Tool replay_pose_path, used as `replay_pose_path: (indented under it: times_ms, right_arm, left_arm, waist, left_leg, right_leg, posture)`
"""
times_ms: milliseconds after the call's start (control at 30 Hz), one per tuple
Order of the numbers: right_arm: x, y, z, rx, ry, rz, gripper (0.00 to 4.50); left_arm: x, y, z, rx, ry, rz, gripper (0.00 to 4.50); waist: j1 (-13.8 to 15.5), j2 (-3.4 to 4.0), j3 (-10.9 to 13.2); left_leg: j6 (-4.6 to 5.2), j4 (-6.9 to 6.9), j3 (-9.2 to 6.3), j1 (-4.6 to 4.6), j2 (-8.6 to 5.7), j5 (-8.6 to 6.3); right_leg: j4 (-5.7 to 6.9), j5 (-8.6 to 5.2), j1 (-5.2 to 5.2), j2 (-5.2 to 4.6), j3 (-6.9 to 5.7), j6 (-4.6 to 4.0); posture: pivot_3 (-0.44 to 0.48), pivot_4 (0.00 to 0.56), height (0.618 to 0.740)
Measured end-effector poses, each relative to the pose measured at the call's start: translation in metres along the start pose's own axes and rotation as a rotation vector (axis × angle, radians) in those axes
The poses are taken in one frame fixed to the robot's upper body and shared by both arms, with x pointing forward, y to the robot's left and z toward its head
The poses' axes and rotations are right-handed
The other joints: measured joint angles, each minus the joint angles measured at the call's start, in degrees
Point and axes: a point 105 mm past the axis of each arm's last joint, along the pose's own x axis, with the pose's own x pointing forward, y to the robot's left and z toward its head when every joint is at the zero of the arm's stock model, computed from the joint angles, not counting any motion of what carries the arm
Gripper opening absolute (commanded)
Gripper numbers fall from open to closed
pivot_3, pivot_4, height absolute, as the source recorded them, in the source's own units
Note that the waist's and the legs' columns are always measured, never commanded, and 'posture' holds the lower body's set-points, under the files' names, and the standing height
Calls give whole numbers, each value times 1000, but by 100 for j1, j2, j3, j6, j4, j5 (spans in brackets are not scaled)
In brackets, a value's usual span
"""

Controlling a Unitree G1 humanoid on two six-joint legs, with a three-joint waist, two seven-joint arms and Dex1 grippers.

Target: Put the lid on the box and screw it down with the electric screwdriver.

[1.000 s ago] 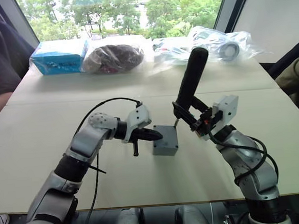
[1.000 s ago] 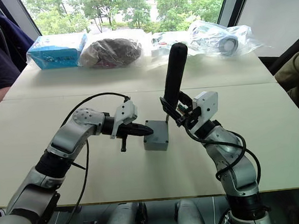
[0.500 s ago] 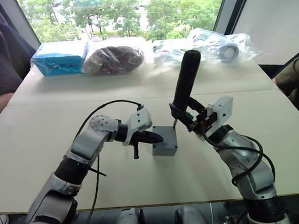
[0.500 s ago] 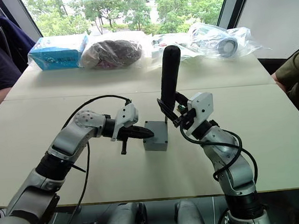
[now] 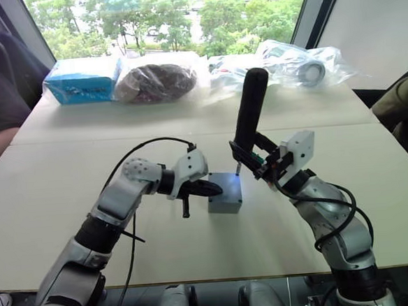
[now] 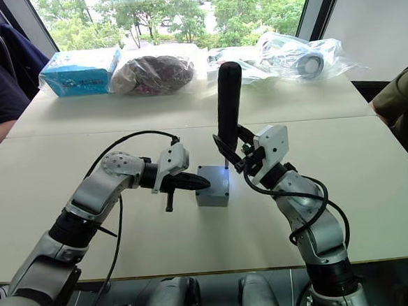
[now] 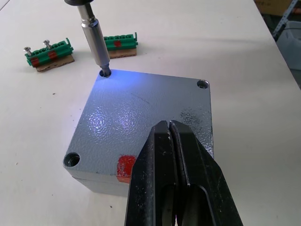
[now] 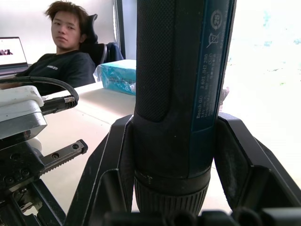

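Fingers on our left gripper [image 7: 170,129] are pinched together, resting on the lid [image 7: 141,122], which sits on the box [image 5: 224,194]. Our right gripper [image 6: 231,154] clamps the electric screwdriver [image 6: 228,102], bit in the lid's corner hole, tip light glowing.

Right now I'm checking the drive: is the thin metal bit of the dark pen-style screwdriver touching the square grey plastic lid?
Touching. In the left wrist view the bit of the screwdriver sits in the lid's corner hole.
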Motion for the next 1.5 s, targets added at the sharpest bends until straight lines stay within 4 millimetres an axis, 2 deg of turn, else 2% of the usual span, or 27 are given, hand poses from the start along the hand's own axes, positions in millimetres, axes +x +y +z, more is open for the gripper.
replay_pose_path:
  times_ms: [200, 367, 433, 533, 600, 667, 733, 800, 867, 967, 1033, 1100, 1167, 1333, 1500]
  right_arm:
    - [5, -1, 6, -13, 3, -3, 1811]
    - [24, -6, 20, -12, 46, 10, 1811]
    - [34, -14, 43, -44, 10, 7, 1811]
    - [43, -32, 87, -43, -90, -55, 1811]
    - [44, -45, 105, -62, -83, -112, 1811]
    - [42, -56, 112, -76, -19, -146, 1811]
    - [41, -60, 110, -65, 31, -151, 1811]
    - [42, -68, 107, -27, 81, -181, 1811]
    - [38, -87, 107, -20, 129, -259, 1811]
    - [11, -130, 100, -65, 254, -413, 1811]
    - [-17, -158, 87, -64, 397, -494, 1811]
    - [-34, -172, 77, -18, 503, -539, 1811]
    - [-48, -175, 68, 38, 608, -533, 1811]
    - [-65, -153, 32, 295, 834, -399, 1811]
    - [-93, -156, 0, 374, 1031, -438, 1811]
  left_arm:
    - [0, 0, 0, 1, -1, 1, 0]
    - [1, -1, 3, 8, -11, 3, 0]
    - [2, -2, 5, 16, -19, 0, 0]
    - [3, -3, 6, 31, -23, -4, 0]
    - [5, -2, 6, 33, -27, 7, 0]
    - [7, 2, 8, 22, -41, 35, 0]
    - [10, 9, 11, -45, -84, 93, 0]
    - [10, 27, 21, -129, -165, 251, 0]
    - [3, 36, 34, -151, -240, 317, 0]
    - [-20, 44, 48, -170, -317, 367, 0]
    - [-34, 44, 53, -145, -307, 364, 0]
    - [-41, 42, 55, -115, -280, 354, 0]
    - [-42, 39, 52, -102, -244, 329, 0]
    - [-39, 21, 43, -111, -211, 170, 0]
    - [-33, 13, 39, -102, -190, 112, 0]
  waist:
    - [-4, 1, 1]
    - [-16, 27, 18]
    - [-12, 31, 20]
    - [-6, 31, 20]
    - [-7, 33, 22]
    - [-7, 33, 21]
    - [-14, 35, 23]
    - [-27, 36, 39]
    - [-19, 36, 40]
    - [13, 40, 42]
    - [-2, 41, 46]
    - [-16, 53, 52]
    - [-48, 63, 59]
    - [-131, 67, 64]
    - [-80, 67, 67]
  left_leg:
    - [-1, -3, 0, 0, 0, -1]
    - [-3, -9, 1, -31, -5, 0]
    - [-4, -6, 0, -71, -6, 2]
    - [-9, -5, -1, -82, -6, 5]
    - [-6, -4, 0, -82, -7, 4]
    - [-1, -3, -2, -82, -8, 0]
    - [1, -3, -1, -83, -8, 0]
    - [3, 1, -2, -102, -8, 1]
    - [3, 2, -2, -121, -7, 1]
    - [-1, 2, -2, -137, -11, 4]
    - [0, 6, 4, -145, -16, 4]
    - [1, 9, 11, -145, -16, 3]
    - [5, 7, 12, -145, -14, 1]
    - [5, 2, 5, -145, 3, 1]
    - [6, 10, 3, -149, -5, 0]
  right_leg:
    - [-1, -5, -10, -9, -2, -10]
    - [2, -5, -39, -23, -1, -16]
    - [8, -4, -76, -23, -5, -14]
    - [5, 5, -81, -20, -15, 2]
    - [4, 5, -80, -21, -17, 2]
    - [1, -2, -76, -22, -20, -10]
    - [2, 0, -78, -22, -19, -8]
    - [10, 10, -96, -19, -19, 11]
    - [11, 10, -115, -9, -20, 12]
    - [4, 10, -123, 1, -35, 13]
    - [-3, 10, -127, 1, -35, 14]
    - [-2, 11, -130, 1, -30, 15]
    - [0, 12, -134, 5, -26, 16]
    - [-1, 11, -138, 26, -24, 15]
    - [-4, 11, -135, 23, -19, 15]
  posture:
    - [0, 150, 740]
    - [0, 150, 740]
    - [0, 150, 740]
    - [0, 150, 740]
    - [0, 150, 740]
    - [0, 150, 740]
    - [0, 150, 740]
    - [0, 150, 740]
    - [0, 150, 740]
    - [0, 150, 740]
    - [0, 150, 740]
    - [0, 150, 740]
    - [0, 150, 740]
    - [0, 150, 740]
    - [0, 150, 740]
